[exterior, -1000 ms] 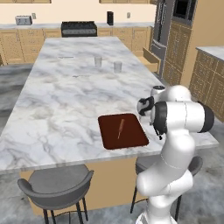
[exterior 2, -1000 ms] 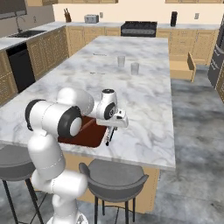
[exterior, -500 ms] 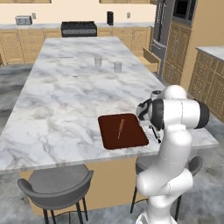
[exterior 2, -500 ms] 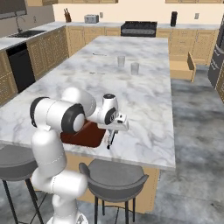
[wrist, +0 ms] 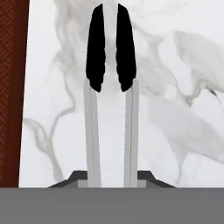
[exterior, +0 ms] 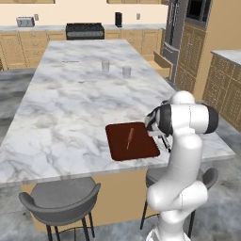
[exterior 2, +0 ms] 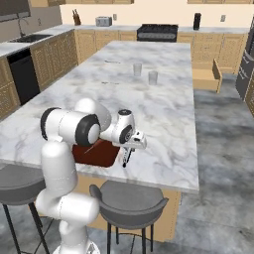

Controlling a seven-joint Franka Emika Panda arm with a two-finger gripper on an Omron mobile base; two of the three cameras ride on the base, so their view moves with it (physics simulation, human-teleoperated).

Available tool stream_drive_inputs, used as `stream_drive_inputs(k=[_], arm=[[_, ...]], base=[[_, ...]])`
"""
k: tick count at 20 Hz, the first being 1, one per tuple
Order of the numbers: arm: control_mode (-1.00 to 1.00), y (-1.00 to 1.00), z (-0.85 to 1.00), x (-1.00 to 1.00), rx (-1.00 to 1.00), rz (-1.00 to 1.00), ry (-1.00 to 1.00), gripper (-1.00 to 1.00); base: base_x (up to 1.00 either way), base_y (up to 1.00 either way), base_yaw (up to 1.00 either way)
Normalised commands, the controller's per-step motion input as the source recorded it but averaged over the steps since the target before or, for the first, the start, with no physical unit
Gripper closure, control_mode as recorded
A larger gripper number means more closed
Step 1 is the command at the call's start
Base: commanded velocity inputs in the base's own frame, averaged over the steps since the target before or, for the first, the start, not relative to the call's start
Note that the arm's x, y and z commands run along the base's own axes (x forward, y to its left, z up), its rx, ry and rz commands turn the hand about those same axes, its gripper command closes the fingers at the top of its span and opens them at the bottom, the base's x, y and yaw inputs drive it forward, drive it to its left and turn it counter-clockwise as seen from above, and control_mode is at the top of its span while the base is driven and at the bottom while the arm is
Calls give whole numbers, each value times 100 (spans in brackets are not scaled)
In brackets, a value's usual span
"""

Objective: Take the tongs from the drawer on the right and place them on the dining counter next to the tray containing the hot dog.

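Observation:
My gripper (exterior 2: 132, 145) is shut on the tongs (exterior 2: 126, 158), which hang down from it, tips low over the dining counter (exterior 2: 163, 119). The hand view shows the tongs (wrist: 110, 87) as two grey arms ending in black tips, rising from my gripper (wrist: 111, 178) over white marble. The tray (wrist: 8, 87) borders that view's left side. In the left base view the reddish-brown tray (exterior: 143, 148) holds the thin hot dog (exterior: 129, 138), and the tongs (exterior: 165, 143) are just past its right edge. The drawer (exterior 2: 206, 74) stands open at the island's far right side.
Two small cups (exterior: 105, 66) (exterior: 126, 72) stand on the far half of the marble. Grey stools (exterior: 61, 202) (exterior 2: 130, 201) sit under the near edge. A stove (exterior: 84, 30) and wood cabinets line the back wall; a sink counter (exterior 2: 25, 42) is at the left.
The gripper with the tongs has come down a little toward the marble beside the tray. Tray, hot dog and cups have not moved.

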Motion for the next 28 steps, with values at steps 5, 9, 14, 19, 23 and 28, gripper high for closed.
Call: stream_drive_inputs(k=[5,9,14,19,23,28], arm=[[-100,0,-22,29,0,0,-11,100],[-100,0,-21,33,1,0,-6,100],[-100,0,-3,23,1,0,8,-100],[-100,0,11,0,0,0,3,-100],[-100,0,48,-11,0,0,-1,-100],[-100,0,64,-51,0,0,-7,-100]], base=[[0,0,0],[0,0,0],[0,0,0],[0,0,0],[0,0,0],[0,0,0]])
